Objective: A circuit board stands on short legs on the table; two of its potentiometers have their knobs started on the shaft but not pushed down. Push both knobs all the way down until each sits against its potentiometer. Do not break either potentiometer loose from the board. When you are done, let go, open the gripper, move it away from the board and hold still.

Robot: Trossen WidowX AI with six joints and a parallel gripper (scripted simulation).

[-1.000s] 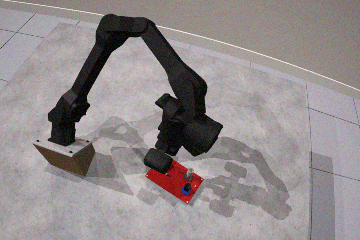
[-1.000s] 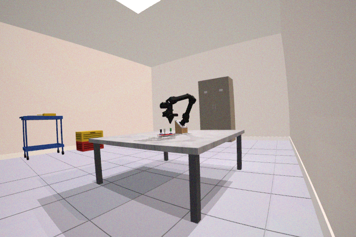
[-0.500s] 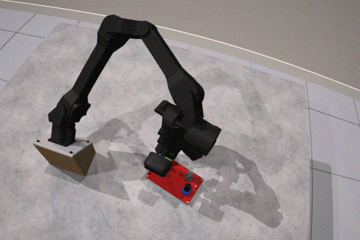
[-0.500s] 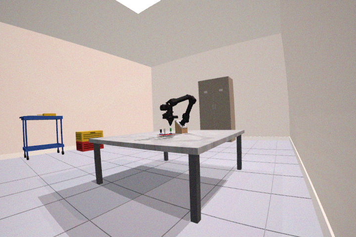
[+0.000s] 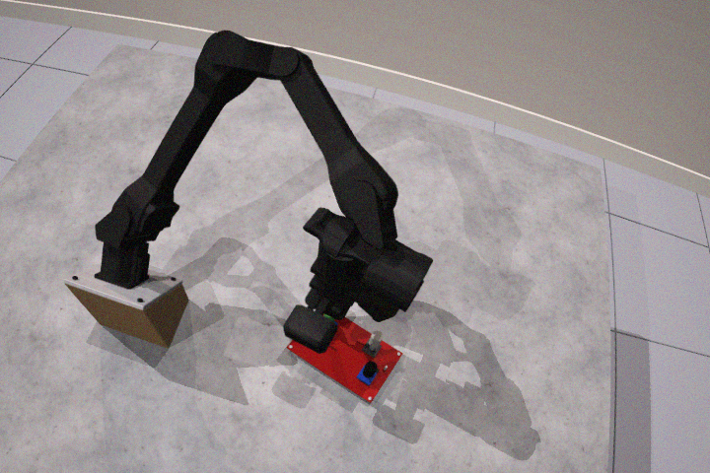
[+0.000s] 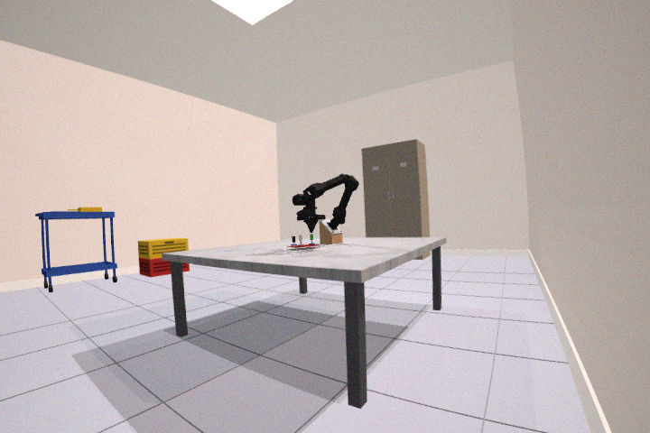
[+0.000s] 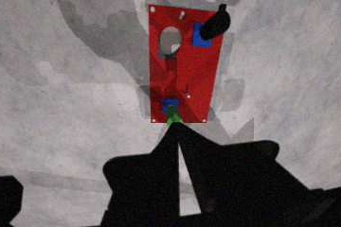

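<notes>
A red circuit board (image 5: 344,354) lies on the grey table and also shows in the wrist view (image 7: 185,63). It carries a green knob (image 7: 172,115) on a blue potentiometer at its near end, a grey-white knob (image 5: 373,342) in the middle and a black knob (image 5: 370,369) (image 7: 201,35) on a blue potentiometer at the far end. My gripper (image 7: 175,126) is shut and empty, its fingertips right over the top of the green knob; whether they touch it I cannot tell. In the top view the gripper's body hides the green knob almost fully.
The arm's base sits on a brown block (image 5: 129,309) to the left of the board. In the exterior view a blue cart (image 6: 76,244), yellow and red crates (image 6: 162,256) and a brown cabinet (image 6: 394,188) stand away from the table.
</notes>
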